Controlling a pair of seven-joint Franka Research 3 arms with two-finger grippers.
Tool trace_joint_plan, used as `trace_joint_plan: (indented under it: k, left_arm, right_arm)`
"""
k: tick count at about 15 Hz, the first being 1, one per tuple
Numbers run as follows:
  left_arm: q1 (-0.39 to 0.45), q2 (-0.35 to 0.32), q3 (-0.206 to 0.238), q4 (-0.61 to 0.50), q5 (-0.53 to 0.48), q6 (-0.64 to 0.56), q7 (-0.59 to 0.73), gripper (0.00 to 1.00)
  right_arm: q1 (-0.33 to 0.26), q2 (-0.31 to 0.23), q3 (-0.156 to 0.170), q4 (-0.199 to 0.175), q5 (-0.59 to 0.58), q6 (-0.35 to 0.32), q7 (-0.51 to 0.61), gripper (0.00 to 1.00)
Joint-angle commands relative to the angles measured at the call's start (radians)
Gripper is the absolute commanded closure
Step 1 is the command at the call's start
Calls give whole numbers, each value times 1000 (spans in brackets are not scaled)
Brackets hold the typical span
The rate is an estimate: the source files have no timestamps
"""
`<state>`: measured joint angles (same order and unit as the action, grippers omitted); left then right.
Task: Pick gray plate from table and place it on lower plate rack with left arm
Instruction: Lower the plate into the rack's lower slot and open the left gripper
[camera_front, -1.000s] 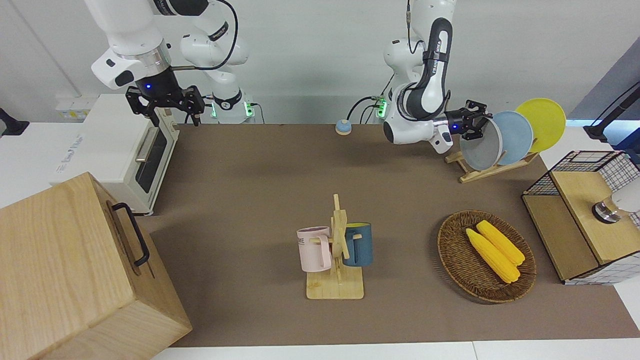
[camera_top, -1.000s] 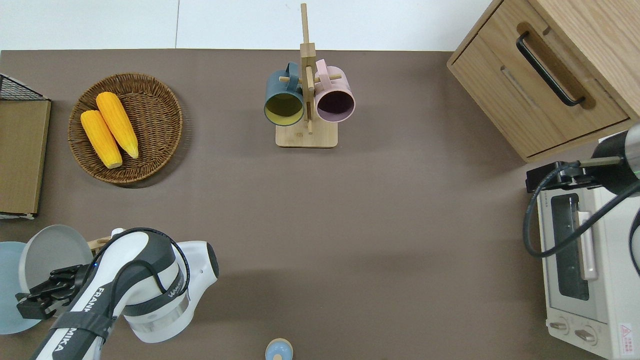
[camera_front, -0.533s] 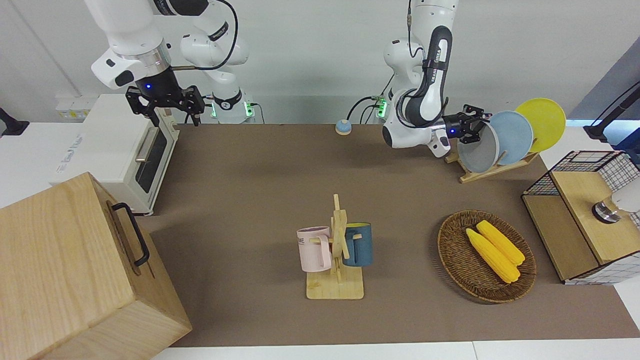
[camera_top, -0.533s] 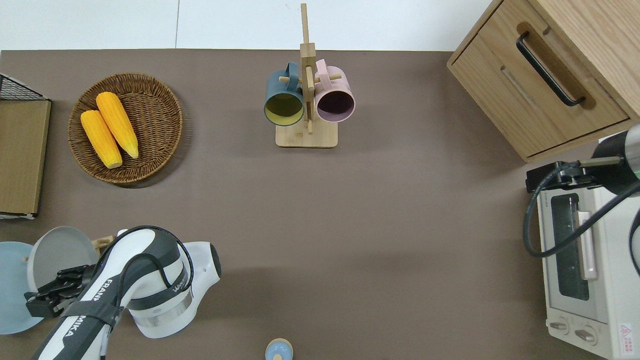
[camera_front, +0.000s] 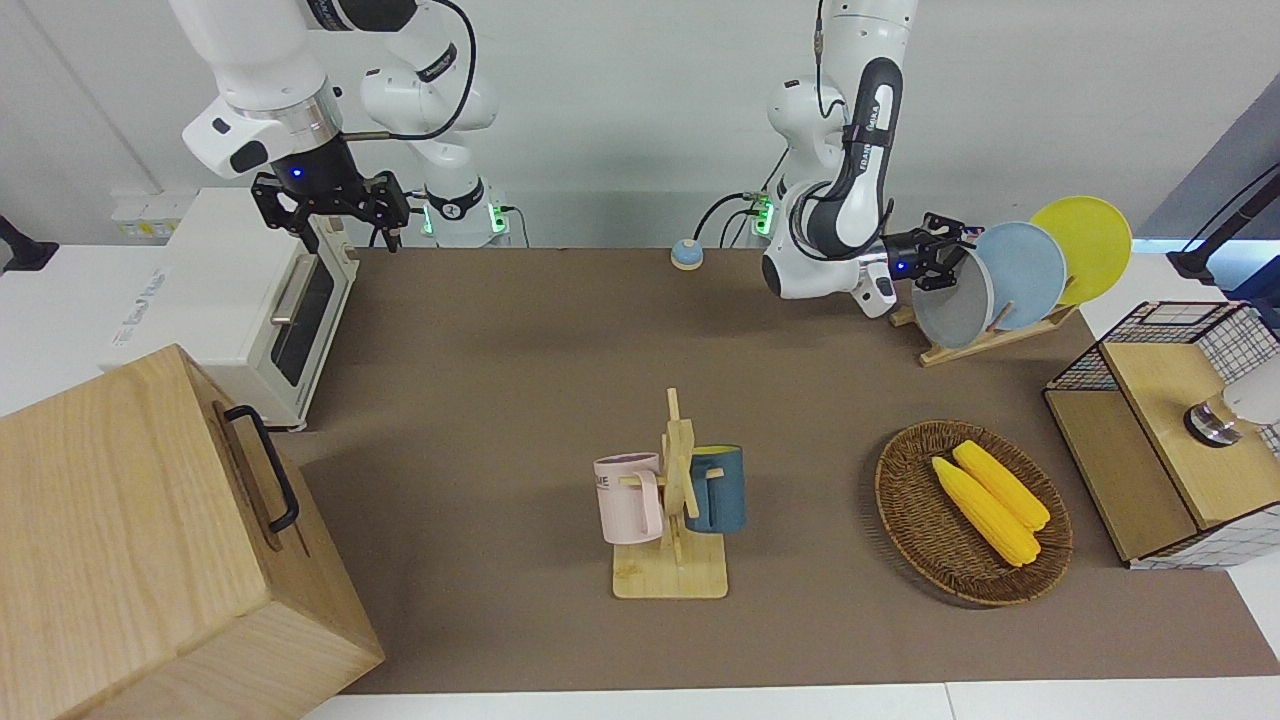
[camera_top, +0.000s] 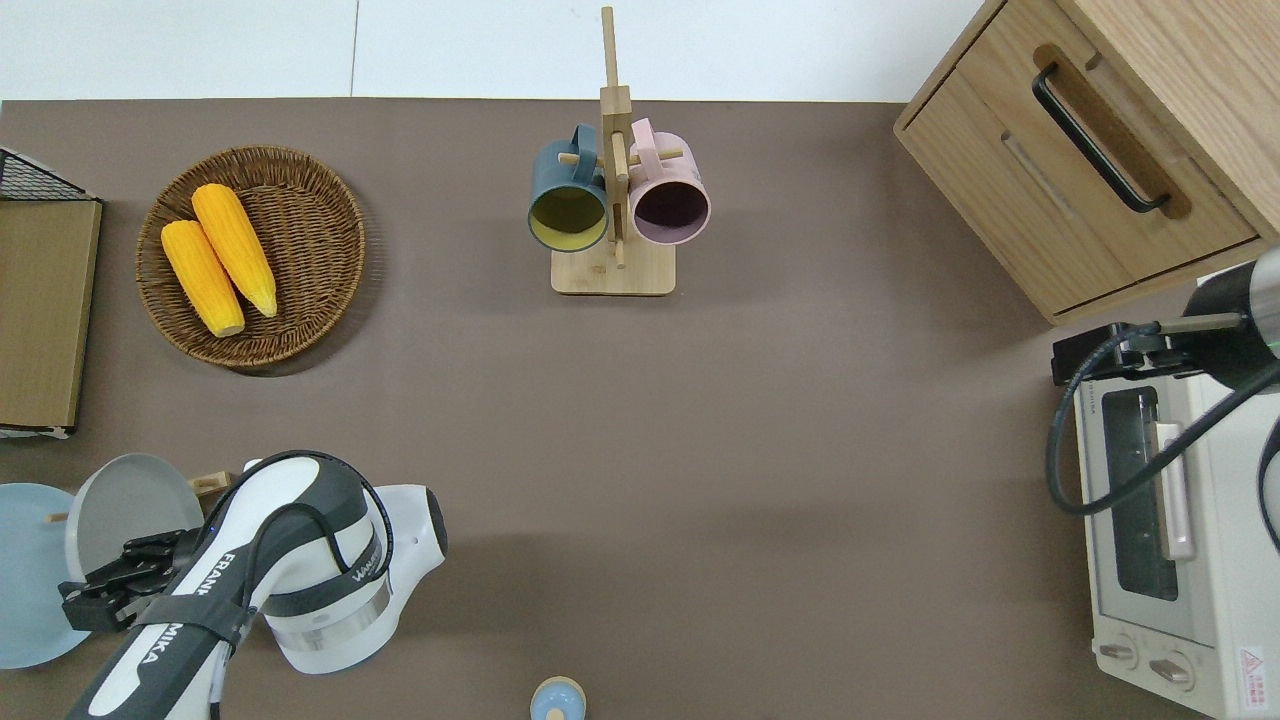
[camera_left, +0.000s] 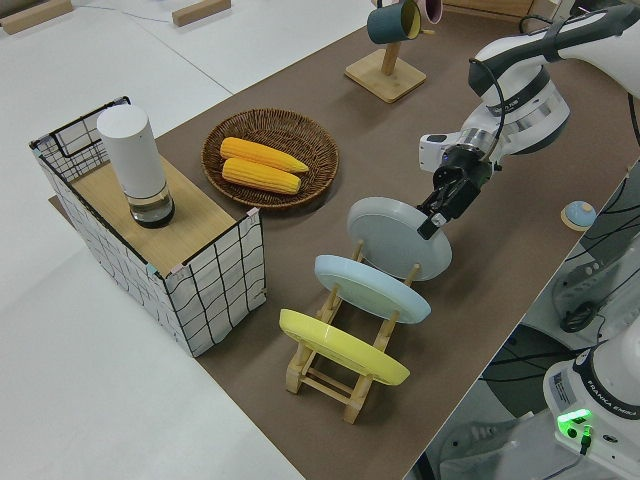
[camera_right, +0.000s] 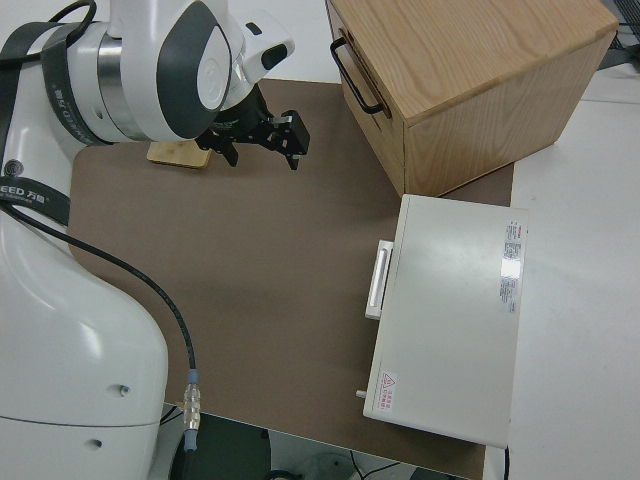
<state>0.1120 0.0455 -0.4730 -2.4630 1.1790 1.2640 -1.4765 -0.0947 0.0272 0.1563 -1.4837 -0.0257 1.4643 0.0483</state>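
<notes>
Left gripper (camera_left: 438, 213) pinches the gray plate (camera_left: 396, 238) at its two o'clock rim — plate tilted in the lower plate rack (camera_left: 340, 375); right arm parked.

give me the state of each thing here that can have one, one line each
gray plate: on edge in the plate rack's end slot, left gripper at its rim
light blue plate: racked, tilted
yellow plate: racked, tilted
plate rack: holds three plates
left gripper: at the gray plate's rim
right gripper: parked, open
toaster oven: door shut
wooden cabinet: drawer shut
two mugs: hung on the mug stand
wicker basket: holds two corn cobs
</notes>
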Motion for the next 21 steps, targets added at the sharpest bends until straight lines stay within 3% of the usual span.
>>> trace_joint_plan:
  k: [1, 12, 17, 18, 19, 21]
  left_arm:
    - [-5, 20, -4, -1, 1, -2, -21, 1000]
    - [-5, 59, -4, 29, 4, 0, -38, 1000]
    - [-6, 73, -4, 29, 18, -11, -38, 383]
    - [-6, 71, -4, 27, 19, -11, -38, 189]
    - [-6, 71, -4, 27, 19, -12, -39, 71]
    - [-6, 71, -4, 29, 19, -14, -42, 9]
  right_arm:
    - [7, 0, -6, 6, 3, -1, 4, 17]
    - [7, 0, -6, 6, 3, -1, 4, 17]
    - [7, 0, -6, 6, 3, -1, 4, 17]
    - [7, 2, -6, 6, 3, -1, 4, 17]
    - [7, 0, -6, 6, 3, -1, 4, 17]
    - [7, 0, -6, 6, 3, -1, 4, 17]
